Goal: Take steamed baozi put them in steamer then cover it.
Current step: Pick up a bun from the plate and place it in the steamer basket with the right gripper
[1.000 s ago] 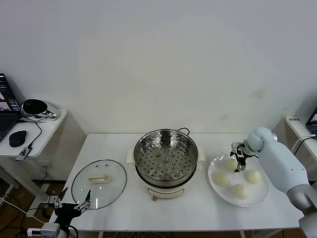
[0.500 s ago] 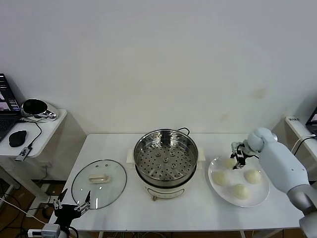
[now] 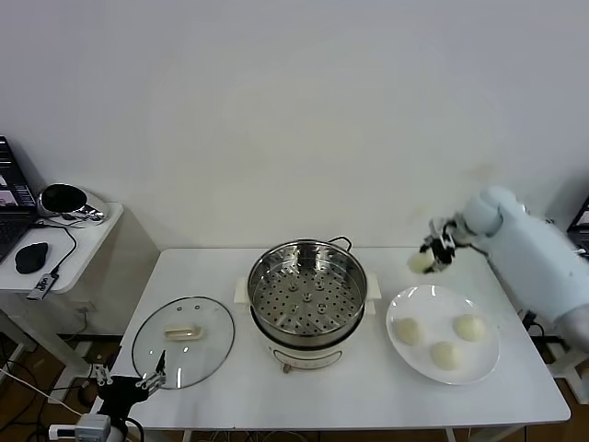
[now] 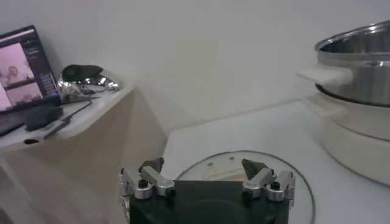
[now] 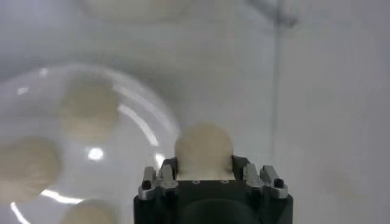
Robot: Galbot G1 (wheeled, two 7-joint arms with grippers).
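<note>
White tabletop, and the right gripper (image 3: 433,257) (clamped on one baozi (image 3: 421,262)) hangs above the plate (image 3: 486,362), with the steamer (image 3: 308,293) off to its left.

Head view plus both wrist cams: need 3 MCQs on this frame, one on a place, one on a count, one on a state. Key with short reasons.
1. Where does the glass lid lie?
A. on the steamer
B. flat on the table, on the left of the steamer
C. on the plate

2. How many buns rest on the plate?
A. three
B. four
C. one

3. What is the right gripper doing?
A. hanging open and empty
B. pressing on the lid
C. holding a bun in the air

Key:
1 B: the lid is on the table near the left gripper, and the steamer stands uncovered.
2 A: three buns sit on the plate; the fourth bun is lifted off it.
3 C: its fingers are shut on that bun, above the plate's far edge.
</note>
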